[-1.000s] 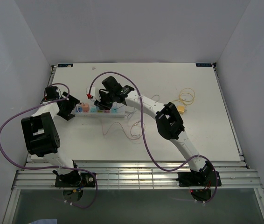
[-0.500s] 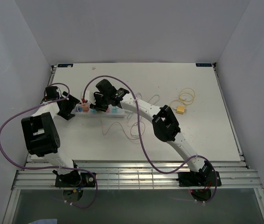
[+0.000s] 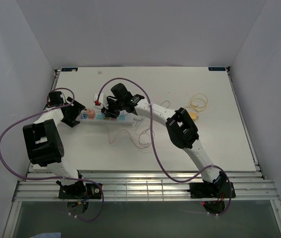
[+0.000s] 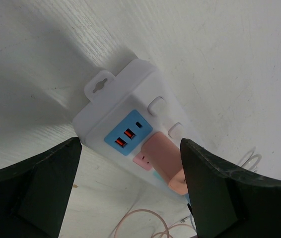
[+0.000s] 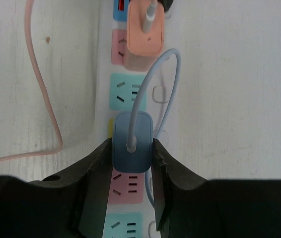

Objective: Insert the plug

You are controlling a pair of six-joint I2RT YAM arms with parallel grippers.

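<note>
Right wrist is showing the right gripper (image 5: 132,148) clamping the blue plug (image 5: 132,141) over the yellow socket (image 5: 109,128) of the power strip (image 5: 125,96), near the peach plug (image 5: 144,37), while the left gripper (image 4: 130,144) is straddling that strip's end, jaws apart.

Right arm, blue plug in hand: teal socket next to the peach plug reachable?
Likely yes: right gripper holds the blue plug close by the empty teal socket; only the plug's own cable arcs over it.
</note>
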